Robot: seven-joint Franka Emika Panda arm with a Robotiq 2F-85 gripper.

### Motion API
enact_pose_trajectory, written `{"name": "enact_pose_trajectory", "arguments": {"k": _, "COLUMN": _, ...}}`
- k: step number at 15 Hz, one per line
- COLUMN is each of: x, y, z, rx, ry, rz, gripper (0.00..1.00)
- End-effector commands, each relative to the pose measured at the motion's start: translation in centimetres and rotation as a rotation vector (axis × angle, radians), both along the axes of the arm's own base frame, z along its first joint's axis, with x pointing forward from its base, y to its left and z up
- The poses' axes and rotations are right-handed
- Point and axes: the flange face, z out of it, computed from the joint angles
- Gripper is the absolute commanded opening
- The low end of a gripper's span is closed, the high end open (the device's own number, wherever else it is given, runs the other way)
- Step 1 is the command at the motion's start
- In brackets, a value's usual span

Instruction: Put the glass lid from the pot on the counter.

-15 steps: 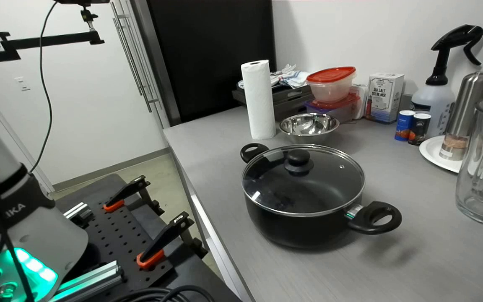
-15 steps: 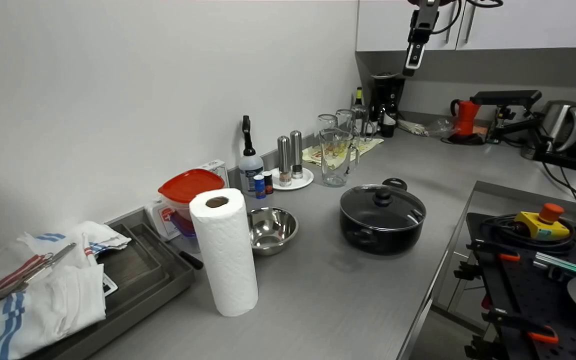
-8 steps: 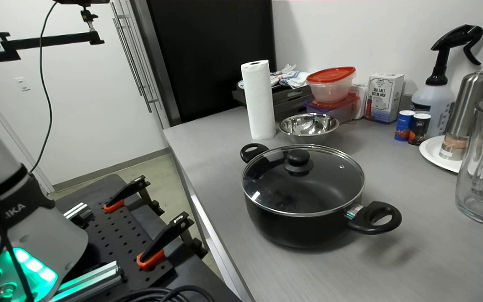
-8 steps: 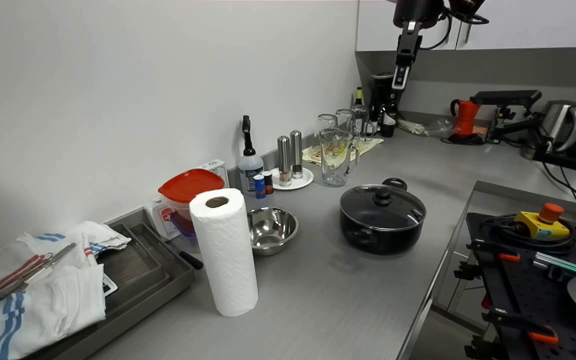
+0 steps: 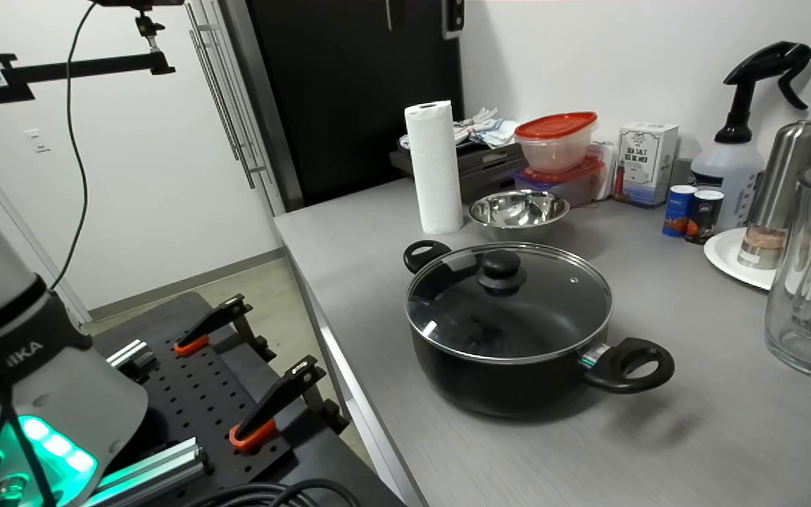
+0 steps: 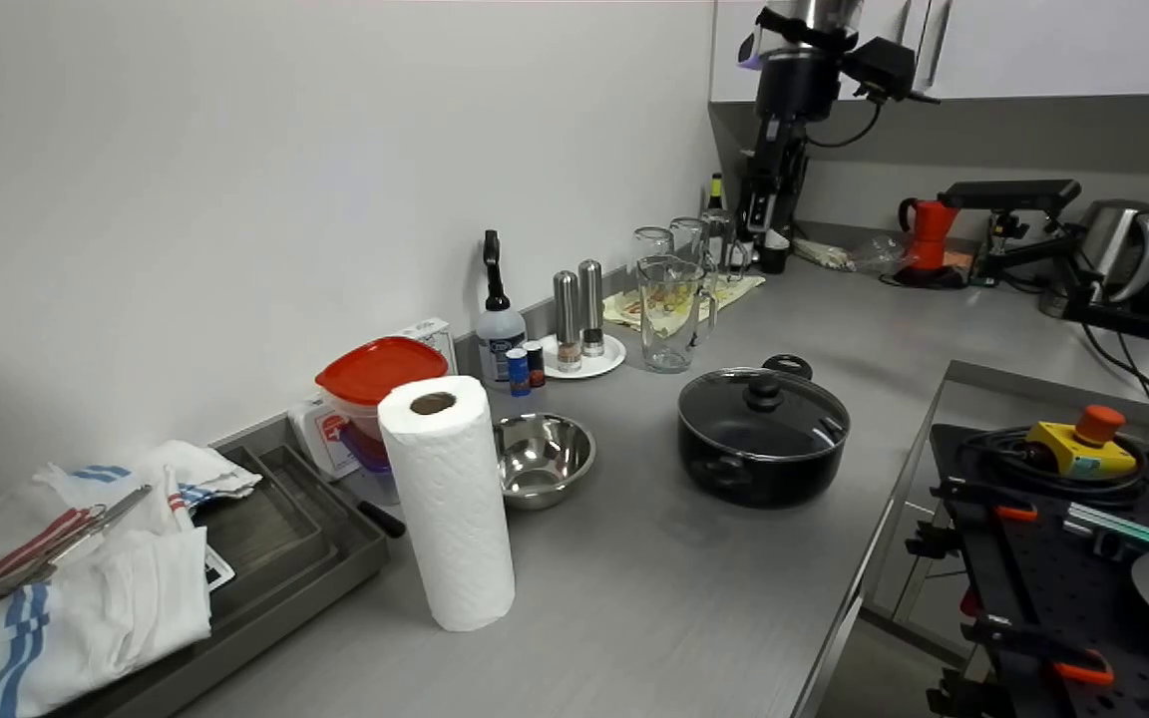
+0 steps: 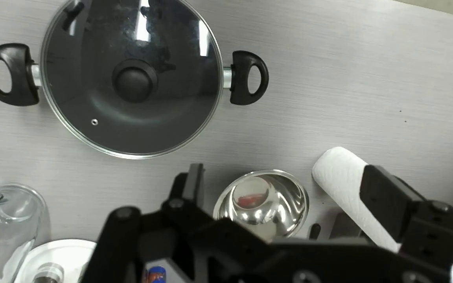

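The glass lid (image 5: pixel 539 303) lies on the black pot (image 5: pixel 511 394), its black knob up. The pot stands on the grey counter (image 5: pixel 715 451). Lid (image 6: pixel 719 414) and pot (image 6: pixel 774 484) also show in an exterior view. In the wrist view the lid (image 7: pixel 171 118) is at the upper left, with the pot's handles (image 7: pixel 252 78) beside it. My gripper (image 7: pixel 288 192) is open and empty, its fingers wide apart. It hangs well above the counter, away from the lid. It shows at the top of both exterior views, as fingertips (image 5: pixel 424 15) and side-on (image 6: pixel 766 199).
A steel bowl (image 7: pixel 266 208) and a paper towel roll (image 7: pixel 344 184) stand beside the pot. A glass pitcher (image 5: pixel 810 303), a white plate with mills (image 6: pixel 584 369), a spray bottle (image 6: pixel 501 329) and food boxes (image 5: pixel 648 162) stand along the wall. A tray (image 6: pixel 335 578) holds towels.
My gripper has come down and moved left in an exterior view, and its fingertips now enter the top of the other exterior view. The lid and pot have not moved.
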Motion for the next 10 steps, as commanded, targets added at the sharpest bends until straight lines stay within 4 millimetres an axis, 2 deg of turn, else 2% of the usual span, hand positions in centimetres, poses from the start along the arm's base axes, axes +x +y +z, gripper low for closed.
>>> {"name": "enact_pose_trajectory", "arguments": {"k": 1, "x": 0.6, "y": -1.8, "z": -2.3, "rx": -0.004, "ry": 0.016, "rz": -0.089, "gripper": 1.0}}
{"name": "enact_pose_trajectory", "arguments": {"k": 10, "x": 2.7, "y": -6.5, "z": -8.6, "rx": -0.051, "ry": 0.009, "rz": -0.344, "gripper": 1.0}}
